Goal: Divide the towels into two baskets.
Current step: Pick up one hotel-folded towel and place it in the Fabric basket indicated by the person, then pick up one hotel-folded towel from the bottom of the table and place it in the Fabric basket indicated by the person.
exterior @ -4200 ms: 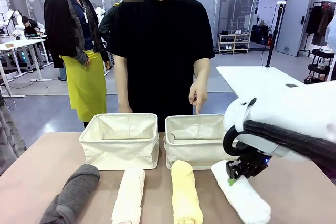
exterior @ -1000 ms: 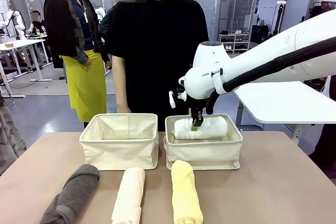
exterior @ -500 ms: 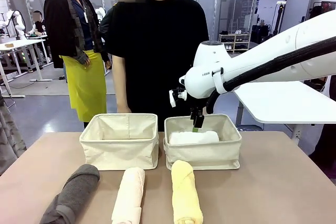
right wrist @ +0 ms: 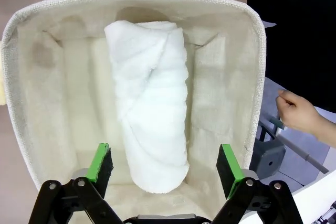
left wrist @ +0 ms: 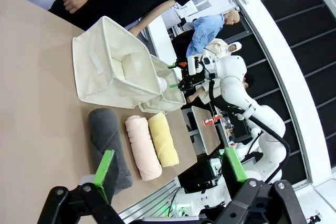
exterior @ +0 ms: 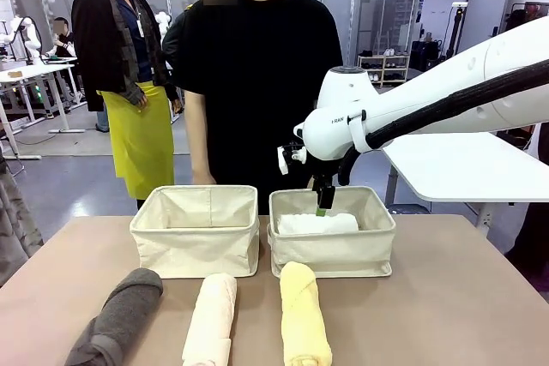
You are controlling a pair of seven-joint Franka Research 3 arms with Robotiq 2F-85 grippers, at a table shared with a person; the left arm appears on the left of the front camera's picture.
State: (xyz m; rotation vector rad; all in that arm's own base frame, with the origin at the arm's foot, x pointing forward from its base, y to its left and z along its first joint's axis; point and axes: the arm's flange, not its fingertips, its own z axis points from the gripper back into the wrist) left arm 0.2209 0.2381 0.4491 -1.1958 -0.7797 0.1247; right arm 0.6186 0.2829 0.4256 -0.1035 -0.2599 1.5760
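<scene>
A white towel [exterior: 317, 223] [right wrist: 152, 129] lies inside the right basket [exterior: 333, 251] [right wrist: 253, 77]. My right gripper [exterior: 322, 205] [right wrist: 165, 163] hovers just above it, open, its green pads either side of the roll without touching. The left basket [exterior: 196, 242] [left wrist: 92, 72] holds nothing I can see. On the table in front lie a dark grey towel [exterior: 120, 315] [left wrist: 107, 137], a cream-peach towel [exterior: 212, 319] [left wrist: 142, 145] and a pale yellow towel [exterior: 303, 313] [left wrist: 163, 139]. My left gripper [left wrist: 168, 179] is open, held high off to the side of the table.
A person in a black shirt [exterior: 262, 66] stands right behind the baskets, with one hand [right wrist: 299, 114] just past the right basket's far wall. A white side table [exterior: 455, 147] stands at the far right. Bare tabletop [exterior: 455, 297] lies to the right.
My right gripper opened and let the white towel go; the roll dropped from rim height to the floor of the right basket. The gripper stayed above it.
</scene>
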